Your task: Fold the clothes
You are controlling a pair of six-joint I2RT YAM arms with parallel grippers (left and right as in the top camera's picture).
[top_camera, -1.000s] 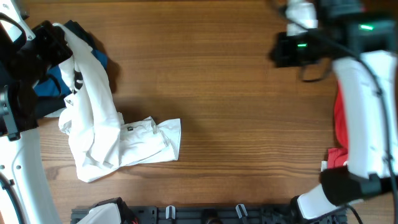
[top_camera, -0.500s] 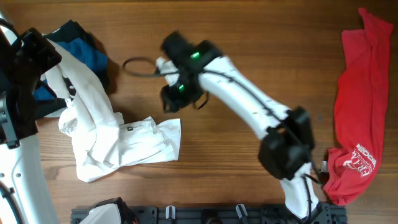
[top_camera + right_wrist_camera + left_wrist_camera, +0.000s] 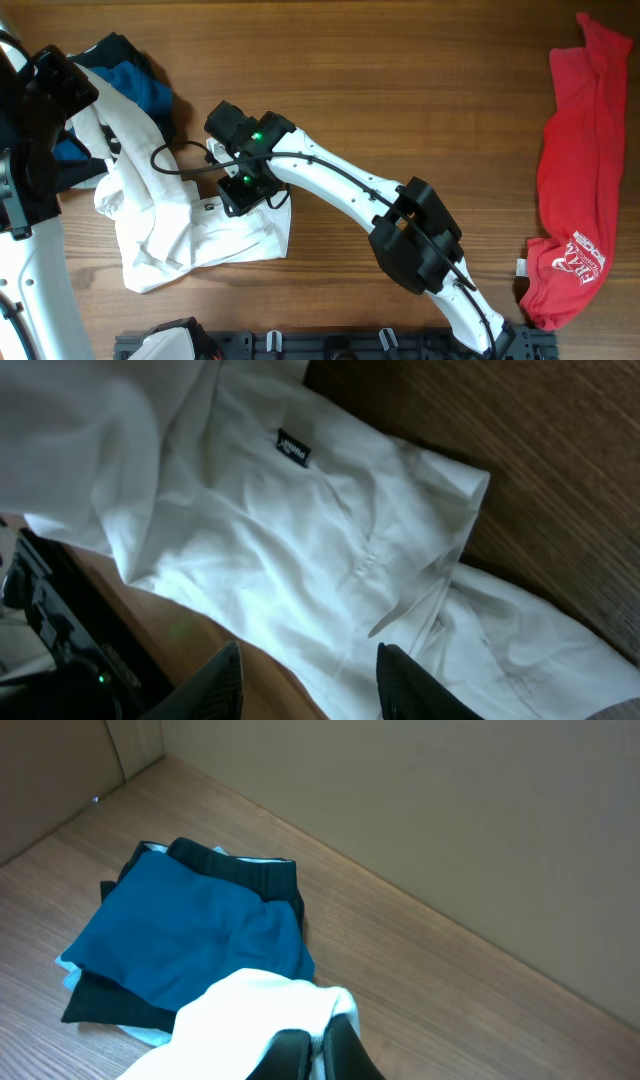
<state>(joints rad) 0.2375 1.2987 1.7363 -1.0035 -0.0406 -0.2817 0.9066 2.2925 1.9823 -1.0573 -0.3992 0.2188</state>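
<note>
The white shirt (image 3: 160, 230) lies bunched at 9 o'clock on the table (image 3: 400, 60). One end is hoisted by the left pincer (image 3: 318, 1055), pinched tight on the cloth. The right pincer (image 3: 310, 652) hovers over the flat part, jaws part open and holding nothing, with the label (image 3: 293, 448) at its 9 o'clock. I'd have it take the free corner, one layer only, then pull both arms apart to spread the shirt. I count one white shirt, one red shirt (image 3: 570, 170) at 3 o'clock, one blue-and-dark pile (image 3: 190, 935) at 10 o'clock, and two arms
</note>
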